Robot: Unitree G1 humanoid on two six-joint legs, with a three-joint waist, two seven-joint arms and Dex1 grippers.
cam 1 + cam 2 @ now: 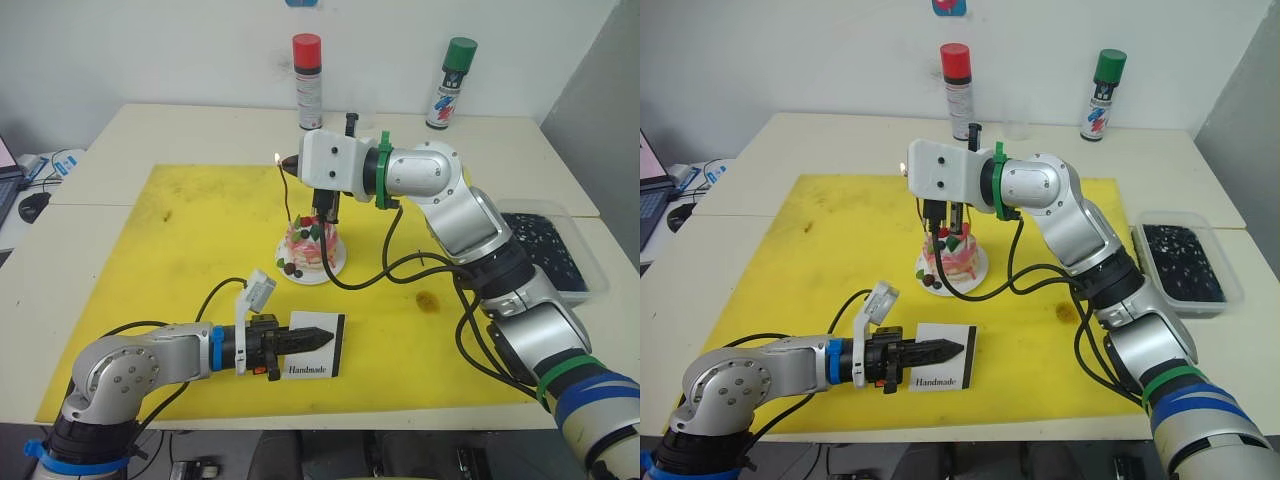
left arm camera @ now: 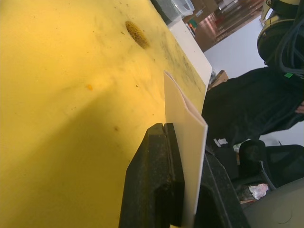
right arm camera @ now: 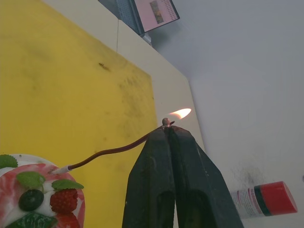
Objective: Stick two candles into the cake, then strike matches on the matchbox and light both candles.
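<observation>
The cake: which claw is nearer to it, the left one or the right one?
The right. The right claw is above the cake, beside the lit candle tip. The left claw is lower on the mat, shut on the matchbox, clearly apart from the cake.

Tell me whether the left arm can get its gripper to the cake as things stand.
Probably, though not free-handed: the left gripper is shut on the matchbox, and bare yellow mat lies between it and the cake. The right gripper, holding a burning match, hangs above the cake.

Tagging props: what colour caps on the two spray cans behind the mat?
One spray can has a red cap, the other a green one; left eye view shows both best.
</observation>
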